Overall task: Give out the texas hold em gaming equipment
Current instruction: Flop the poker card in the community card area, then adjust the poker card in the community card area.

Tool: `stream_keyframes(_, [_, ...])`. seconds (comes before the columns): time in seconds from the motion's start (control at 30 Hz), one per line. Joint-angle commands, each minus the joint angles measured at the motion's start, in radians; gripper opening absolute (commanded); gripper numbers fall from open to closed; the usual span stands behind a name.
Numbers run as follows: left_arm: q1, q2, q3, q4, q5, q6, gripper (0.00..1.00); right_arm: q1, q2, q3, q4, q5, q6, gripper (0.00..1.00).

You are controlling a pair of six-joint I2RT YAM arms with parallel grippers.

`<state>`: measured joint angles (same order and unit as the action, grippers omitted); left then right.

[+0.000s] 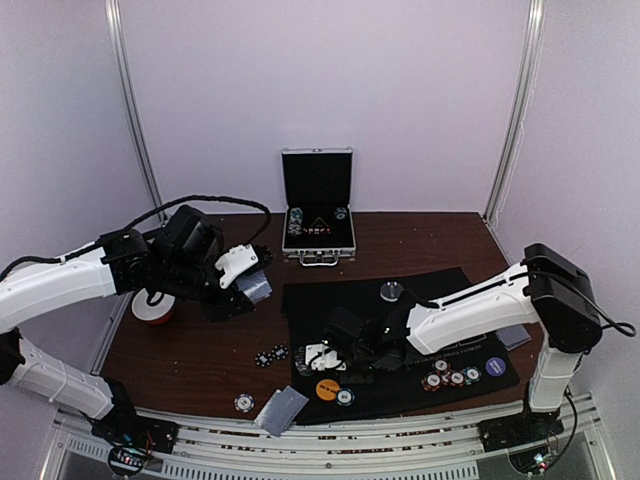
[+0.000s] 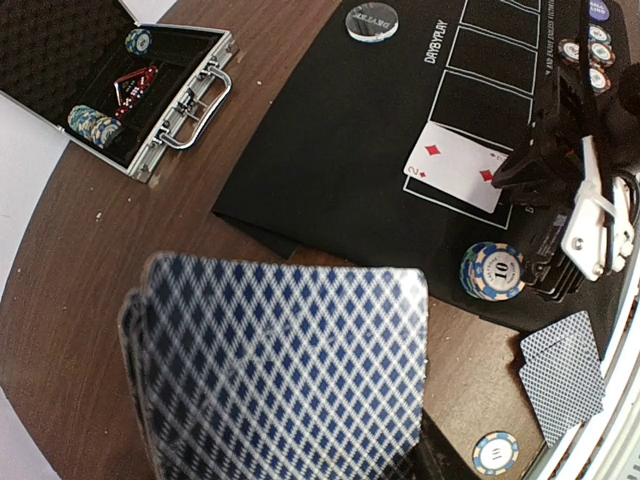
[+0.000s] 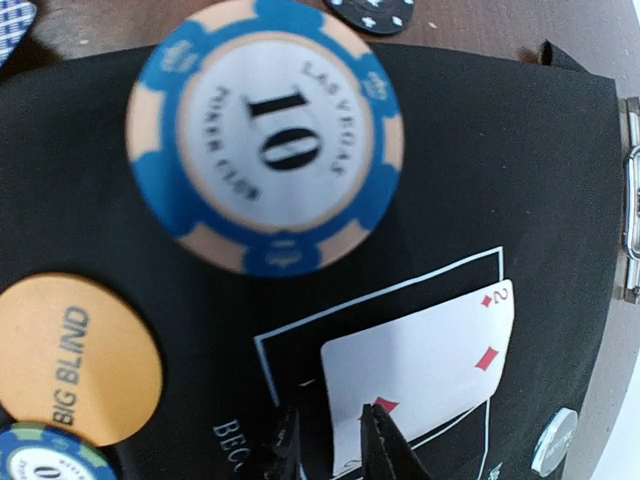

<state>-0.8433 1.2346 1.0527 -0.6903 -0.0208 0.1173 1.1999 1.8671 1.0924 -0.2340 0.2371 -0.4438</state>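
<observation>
Two of diamonds (image 3: 420, 385) down on the mat (image 3: 560, 180), my right end effector (image 3: 330, 445) barely parted over it, my left end effector (image 1: 248, 283) gripping the deck (image 2: 280, 370), plenty left to deal.

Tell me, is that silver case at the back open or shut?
Open: the silver case has its lid standing upright, with chips visible inside.

The surface (image 1: 200, 350) is dark wood grain, dull. The black mat (image 2: 330, 150) looks like matt cloth. The case (image 2: 158, 142) has brushed-metal edges and foam lining. The playing cards (image 2: 280, 370) are smooth paper; the poker chip (image 3: 265, 135) is plastic with a glossy label.
</observation>
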Motion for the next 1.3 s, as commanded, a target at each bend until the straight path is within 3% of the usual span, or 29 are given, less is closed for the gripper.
stream_keyframes(0.0, [0.009,-0.019,-0.006,0.028,-0.001,0.003,0.43,0.002,-0.064,-0.016,-0.083,-0.037,0.019,0.27])
stream_keyframes(0.2, [0.009,-0.018,-0.005,0.028,0.002,0.005,0.43,-0.009,-0.208,-0.033,-0.061,-0.076,0.066,0.39])
stream_keyframes(0.33, [0.009,-0.018,-0.007,0.028,0.005,0.002,0.43,-0.131,-0.304,-0.06,0.032,-0.181,0.288,0.41])
stream_keyframes(0.47, [0.008,-0.014,-0.005,0.028,0.007,0.0,0.43,-0.237,-0.258,-0.041,0.002,-0.148,0.512,0.32])
stream_keyframes(0.7, [0.008,-0.019,-0.006,0.028,0.001,-0.002,0.43,-0.257,-0.092,0.037,-0.077,-0.08,0.678,0.18])
stream_keyframes(0.93, [0.008,-0.026,-0.009,0.028,0.002,-0.003,0.43,-0.26,0.024,0.095,-0.098,-0.111,0.721,0.07])
stream_keyframes(1.27, [0.008,-0.028,-0.014,0.028,0.0,-0.003,0.43,-0.25,0.076,0.101,-0.094,-0.141,0.727,0.03])
